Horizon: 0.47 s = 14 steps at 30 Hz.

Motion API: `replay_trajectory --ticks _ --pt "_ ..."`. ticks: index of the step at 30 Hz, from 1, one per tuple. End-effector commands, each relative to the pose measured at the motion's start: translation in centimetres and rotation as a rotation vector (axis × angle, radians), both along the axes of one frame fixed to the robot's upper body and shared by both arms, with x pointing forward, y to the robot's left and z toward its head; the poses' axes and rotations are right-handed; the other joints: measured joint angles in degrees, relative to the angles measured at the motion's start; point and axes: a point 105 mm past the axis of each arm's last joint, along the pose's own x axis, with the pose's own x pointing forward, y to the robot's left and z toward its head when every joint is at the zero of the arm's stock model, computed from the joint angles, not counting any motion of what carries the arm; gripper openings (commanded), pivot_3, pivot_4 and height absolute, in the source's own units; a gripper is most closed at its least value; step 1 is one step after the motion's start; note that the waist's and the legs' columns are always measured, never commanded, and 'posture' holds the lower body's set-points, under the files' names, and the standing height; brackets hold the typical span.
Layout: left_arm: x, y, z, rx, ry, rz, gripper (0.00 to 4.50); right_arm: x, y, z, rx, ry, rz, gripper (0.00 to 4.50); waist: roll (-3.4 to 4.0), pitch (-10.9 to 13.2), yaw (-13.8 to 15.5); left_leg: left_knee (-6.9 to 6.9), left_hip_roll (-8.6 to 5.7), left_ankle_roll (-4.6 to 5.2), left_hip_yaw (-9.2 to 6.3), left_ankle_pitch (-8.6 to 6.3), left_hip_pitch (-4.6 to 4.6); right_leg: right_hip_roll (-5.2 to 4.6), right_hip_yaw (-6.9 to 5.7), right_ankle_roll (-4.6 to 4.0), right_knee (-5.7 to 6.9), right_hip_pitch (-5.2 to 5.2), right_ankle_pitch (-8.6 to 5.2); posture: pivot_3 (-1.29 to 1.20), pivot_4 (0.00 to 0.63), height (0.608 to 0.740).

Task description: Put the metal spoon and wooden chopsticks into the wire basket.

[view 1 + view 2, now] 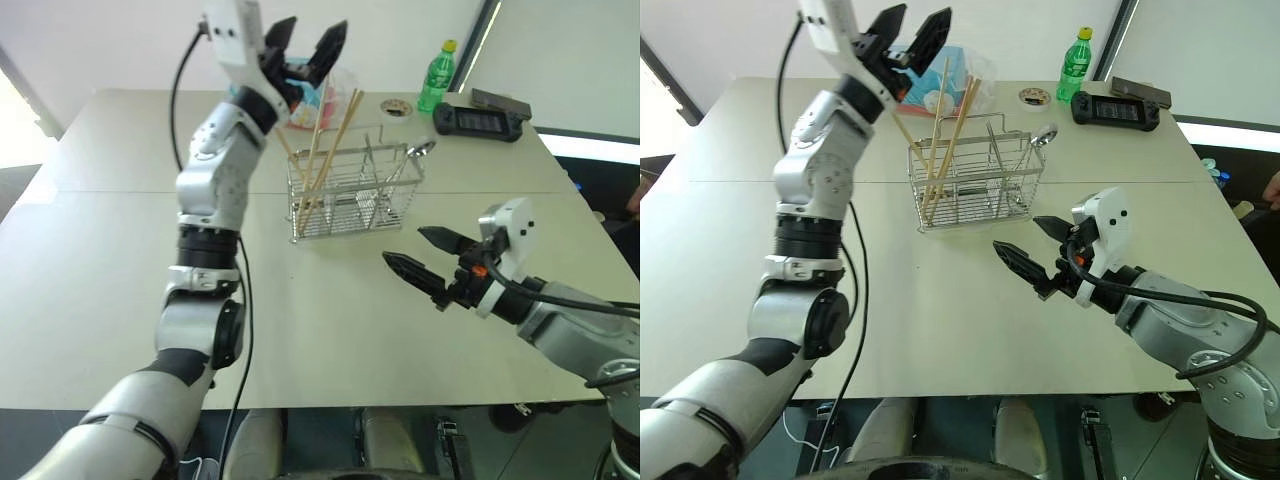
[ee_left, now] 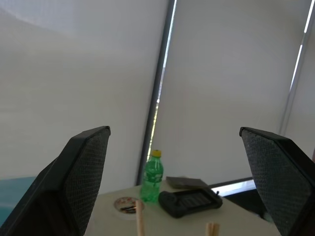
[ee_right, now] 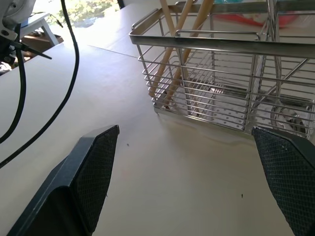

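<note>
Right gripper (image 1: 424, 262): black textured fingers spread apart, empty, low over matte pale table (image 1: 110, 300). Wire basket (image 1: 352, 195): silver grid, mid-table, holding slanted tan wooden chopsticks (image 1: 325, 150) and shiny metal spoon (image 1: 412, 158). Left gripper (image 1: 306, 44): jaws wide, empty, raised above the chopstick tips. Beyond: green plastic bottle (image 1: 436, 77).

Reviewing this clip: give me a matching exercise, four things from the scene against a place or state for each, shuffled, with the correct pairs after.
Things:
1. wooden chopsticks
2. metal spoon
3. left gripper
4. green bottle

Places or states:
A. open, raised above the wire basket, holding nothing
B. standing on the table's far side, beside a black handheld device
C. leaning in the basket's left end, tops sticking out
D. propped in the basket's right end, bowl above the rim

Pairs: 1-C, 2-D, 3-A, 4-B
</note>
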Motion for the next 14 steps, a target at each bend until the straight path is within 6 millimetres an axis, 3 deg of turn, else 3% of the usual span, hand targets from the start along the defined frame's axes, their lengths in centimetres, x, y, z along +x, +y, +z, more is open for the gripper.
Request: replay_trajectory --ticks 1,6,9,12,14 --pt "-3.0 2.6 0.2 0.268 -0.025 -0.052 4.47 1.0 -1.3 1.4 -0.024 -0.064 -0.03 4.5 0.1 0.05 -0.76 -0.03 0.0 0.0 0.0 0.0 0.01 0.01 0.0 0.0 0.02 0.0 0.0 0.0 0.15 0.71" --pt "-8.7 7.4 -4.0 0.678 0.105 -0.238 4.47 2.6 -4.2 2.4 -0.066 -0.096 -0.084 4.5 0.3 0.16 -1.03 -0.1 0.04 0.0 0.03 0.0 0.06 0.01 0.02 -0.09 -0.01 -0.01 -0.03 0.0 0.15 0.71" --pt "-12.0 9.8 -6.4 0.791 0.242 -0.326 4.47 3.5 -5.7 2.7 -0.095 -0.109 -0.1 4.5 0.36 0.21 -0.74 -0.14 0.05 -0.01 0.05 -0.01 0.05 -0.01 0.04 -0.29 -0.11 0.0 -0.12 0.0 0.15 0.71" --pt "-13.6 10.3 -7.2 0.796 0.309 -0.345 4.47 4.1 -6.3 3.1 -0.098 -0.114 -0.094 4.5 0.35 0.26 -0.08 -0.11 0.07 -0.02 0.07 -0.01 0.03 -0.07 0.0 -0.47 -0.17 0.03 -0.19 0.0 0.15 0.71" --pt "-13.3 10.7 -7.4 0.795 0.322 -0.287 4.47 4.3 -6.1 3.2 -0.105 -0.118 -0.07 4.5 0.36 0.26 0.22 -0.06 0.07 -0.03 0.08 -0.02 0.03 -0.11 0.01 -0.5 -0.18 0.08 -0.2 0.0 0.15 0.71"
